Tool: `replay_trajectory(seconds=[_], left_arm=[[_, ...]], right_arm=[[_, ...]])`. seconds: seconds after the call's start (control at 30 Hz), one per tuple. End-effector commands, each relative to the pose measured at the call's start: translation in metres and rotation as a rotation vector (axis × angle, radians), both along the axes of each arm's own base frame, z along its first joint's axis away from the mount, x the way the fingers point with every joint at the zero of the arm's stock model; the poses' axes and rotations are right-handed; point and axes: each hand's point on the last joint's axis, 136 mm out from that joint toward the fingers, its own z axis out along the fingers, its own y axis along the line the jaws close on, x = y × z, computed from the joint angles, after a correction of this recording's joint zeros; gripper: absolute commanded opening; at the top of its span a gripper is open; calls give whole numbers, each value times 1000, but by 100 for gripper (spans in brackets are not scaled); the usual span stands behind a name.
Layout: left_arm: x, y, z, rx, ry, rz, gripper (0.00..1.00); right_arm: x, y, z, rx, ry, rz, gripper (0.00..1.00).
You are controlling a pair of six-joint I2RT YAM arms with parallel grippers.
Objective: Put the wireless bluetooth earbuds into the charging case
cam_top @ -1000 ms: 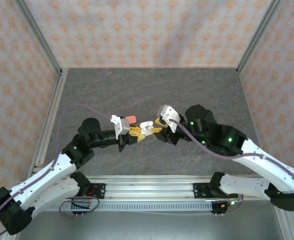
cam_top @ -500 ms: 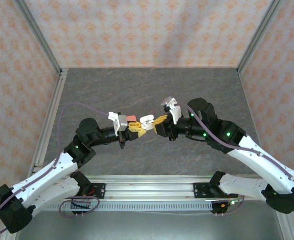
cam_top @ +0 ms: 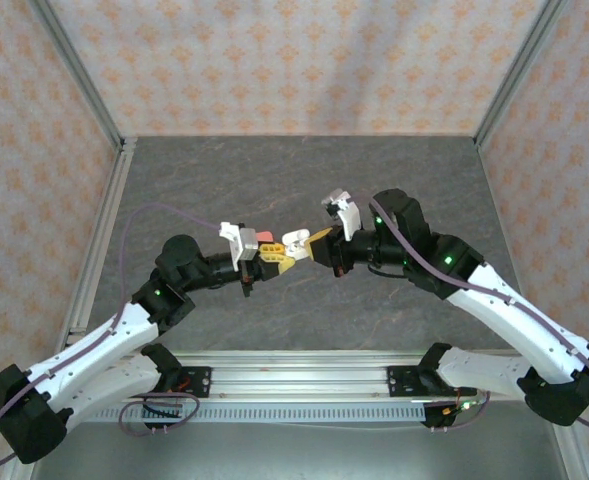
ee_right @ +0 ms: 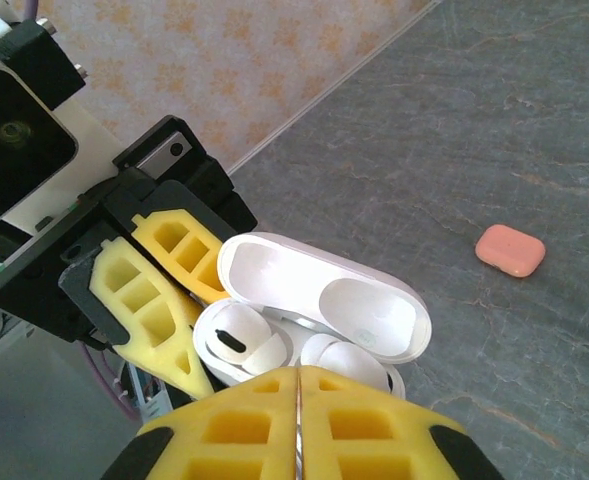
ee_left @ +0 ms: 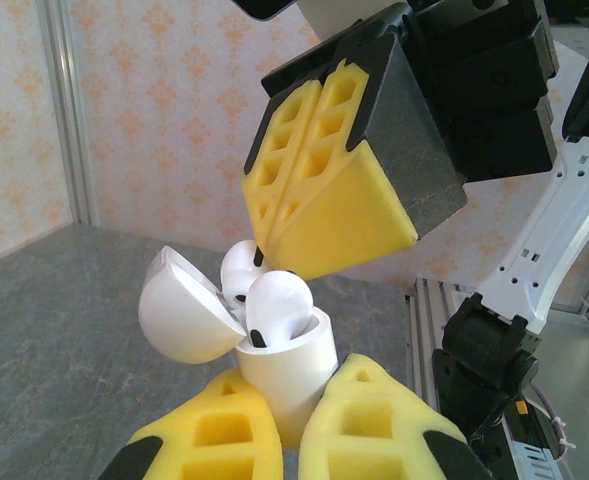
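**Item 1. My left gripper** (ee_left: 292, 398): closed on the base of the white charging case (ee_left: 296, 360), which it holds above the table at mid-scene. The lid (ee_left: 179, 322) is hinged open.

**Item 2. Earbuds, white, two.** Both stand in the case. One earbud (ee_left: 279, 300) is on the side nearer my left wrist and the other earbud (ee_left: 236, 270) is behind it. Their heads sit proud of the rim, so I judge them placed but not pushed home.

**Item 3. My right gripper** (ee_right: 299, 390): fingers pressed together with only a seam between them and nothing visible in the pinch. The tip is just over the earbuds. I cannot tell whether it touches them.

**Step in hand:** seating the white pair.

**Next move, as I judge it:** a short, light press straight down on the heads while my left grip holds steady, and after that the lid. A skewed push could tip an earbud out or twist the case in my fingers.

**Item 4. Coral-pink case** (ee_right: 510, 250): closed, lying on the table, apart from the work.

**Item 5. Table** (cam_top: 224, 180): dark grey, stone-patterned, flat.

**Item 6. Room.** Peach patterned wall panels (cam_top: 274, 60) stand on the left, far and right sides. There are aluminium corner posts (cam_top: 79, 85) and a metal rail (cam_top: 304, 362) along the near edge.
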Motion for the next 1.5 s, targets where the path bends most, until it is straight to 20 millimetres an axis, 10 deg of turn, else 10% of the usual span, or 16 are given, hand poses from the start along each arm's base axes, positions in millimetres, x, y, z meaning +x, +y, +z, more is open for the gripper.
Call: replay_trajectory(seconds=[0.0,0.4,0.8,1.47], left_arm=[[-4,-2,20,-44,-69,-20,0],[10,-21,29,-42,-144,-68,0],[21,-55,28,49,-159,-185,0],[62,-79,21,76,-91,-160,0]], right_arm=[[-6,1,13,37,8,34,15],[26,-60,26,-88,92,-195,23],[105,-54,-3,224,508,-218,13],[52,-52,15,249,444,13,12]])
